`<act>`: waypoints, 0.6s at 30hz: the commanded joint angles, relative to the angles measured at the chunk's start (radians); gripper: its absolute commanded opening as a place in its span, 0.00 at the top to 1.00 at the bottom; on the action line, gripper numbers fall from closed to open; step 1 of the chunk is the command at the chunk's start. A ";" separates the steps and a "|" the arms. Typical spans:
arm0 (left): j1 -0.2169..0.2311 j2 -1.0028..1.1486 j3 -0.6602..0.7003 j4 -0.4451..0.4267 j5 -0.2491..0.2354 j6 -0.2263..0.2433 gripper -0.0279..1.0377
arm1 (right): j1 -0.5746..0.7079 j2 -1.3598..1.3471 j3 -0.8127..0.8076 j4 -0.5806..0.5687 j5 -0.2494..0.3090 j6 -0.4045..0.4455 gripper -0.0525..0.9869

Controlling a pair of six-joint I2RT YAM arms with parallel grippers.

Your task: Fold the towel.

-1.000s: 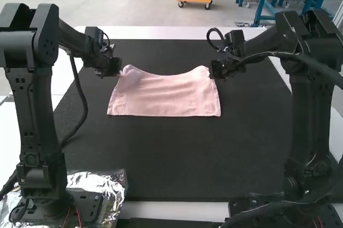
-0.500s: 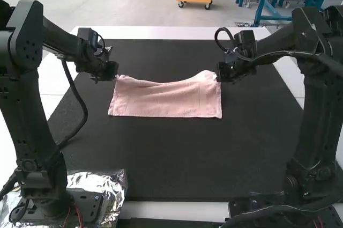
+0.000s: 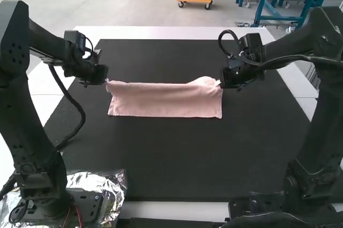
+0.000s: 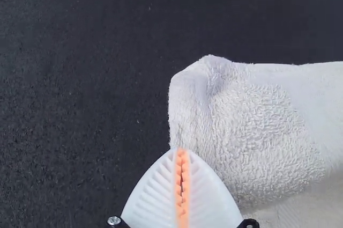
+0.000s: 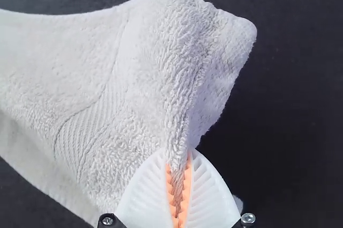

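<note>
No text, label, brand, number or sign can be read in the high view, the left wrist view or the right wrist view.

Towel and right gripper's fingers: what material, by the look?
Towel: likely cotton terry, soft and matte; looped pile, with a flatter ribbed band. Right gripper's fingers: matte white, moulded-looking ribs, so plastic or firm rubber, can't tell which. Orange pads: toothed, perhaps softer rubber.

It's a robotics lab, by the looks: left arm [image 3: 33, 147] and right arm [image 3: 316, 131] standing at a white table [image 3: 161, 32], black mat [image 3: 187, 158] across it, cables [image 3: 82, 115] looping, crinkled foil [image 3: 111, 185] near left.
</note>
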 commanded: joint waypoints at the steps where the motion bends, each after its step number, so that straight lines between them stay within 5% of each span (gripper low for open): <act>1: 0.018 -0.050 -0.026 0.005 -0.014 0.023 0.96 | -0.014 -0.065 -0.033 -0.001 -0.008 -0.027 0.97; 11: 0.013 -0.126 -0.170 0.042 -0.014 0.023 0.96 | -0.006 -0.131 -0.159 -0.004 -0.008 -0.026 0.97; 18: 0.012 -0.137 -0.307 0.161 -0.035 0.023 0.96 | -0.003 -0.122 -0.254 0.087 0.012 -0.010 0.97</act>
